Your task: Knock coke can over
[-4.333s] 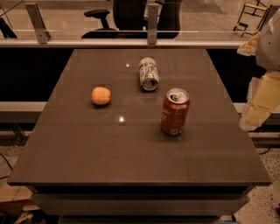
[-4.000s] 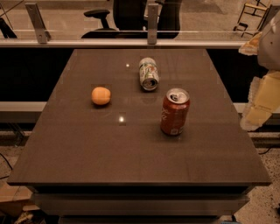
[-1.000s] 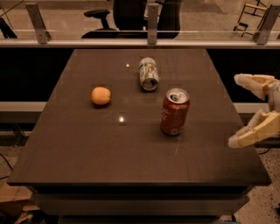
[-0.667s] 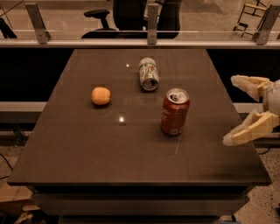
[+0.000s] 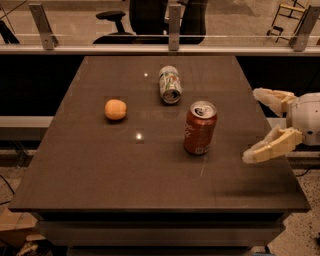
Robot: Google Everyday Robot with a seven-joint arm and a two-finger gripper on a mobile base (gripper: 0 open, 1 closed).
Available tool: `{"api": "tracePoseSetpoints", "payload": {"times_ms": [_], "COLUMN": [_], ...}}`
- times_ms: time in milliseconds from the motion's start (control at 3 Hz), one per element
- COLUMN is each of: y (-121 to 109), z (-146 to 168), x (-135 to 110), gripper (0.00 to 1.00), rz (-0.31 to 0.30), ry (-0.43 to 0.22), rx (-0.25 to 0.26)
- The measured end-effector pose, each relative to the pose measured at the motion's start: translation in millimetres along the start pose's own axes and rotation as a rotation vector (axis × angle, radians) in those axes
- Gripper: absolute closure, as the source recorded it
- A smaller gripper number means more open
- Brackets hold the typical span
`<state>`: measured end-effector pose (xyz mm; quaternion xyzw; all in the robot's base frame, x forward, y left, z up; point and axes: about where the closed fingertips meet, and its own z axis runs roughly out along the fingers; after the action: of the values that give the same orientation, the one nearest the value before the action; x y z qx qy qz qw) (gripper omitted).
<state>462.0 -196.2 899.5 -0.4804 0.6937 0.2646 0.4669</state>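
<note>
The red coke can (image 5: 200,128) stands upright right of the middle of the dark brown table (image 5: 100,170), silver top showing. My gripper (image 5: 256,125) is at the table's right edge, to the right of the can and apart from it. Its two cream fingers are spread wide, one finger (image 5: 270,95) farther back and the other (image 5: 267,148) nearer the front. It holds nothing.
A white-and-green can (image 5: 169,84) lies on its side behind the coke can. An orange (image 5: 115,109) sits to the left of centre. A glass rail with metal posts (image 5: 174,21) and an office chair (image 5: 150,15) are beyond the far edge.
The gripper has come down from the upper right and moved left towards the coke can, fingers spread. The can, the orange and the other can have not moved.
</note>
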Motion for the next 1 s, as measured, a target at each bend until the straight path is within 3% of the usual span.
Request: {"api": "tracePoseSetpoints", "payload": {"times_ms": [1000], "y": [9.4], "z": [46.1], "x": [-8.5], "gripper": [0.00], "rz": [-0.024], "ry": [-0.103], "rx": [-0.145]}}
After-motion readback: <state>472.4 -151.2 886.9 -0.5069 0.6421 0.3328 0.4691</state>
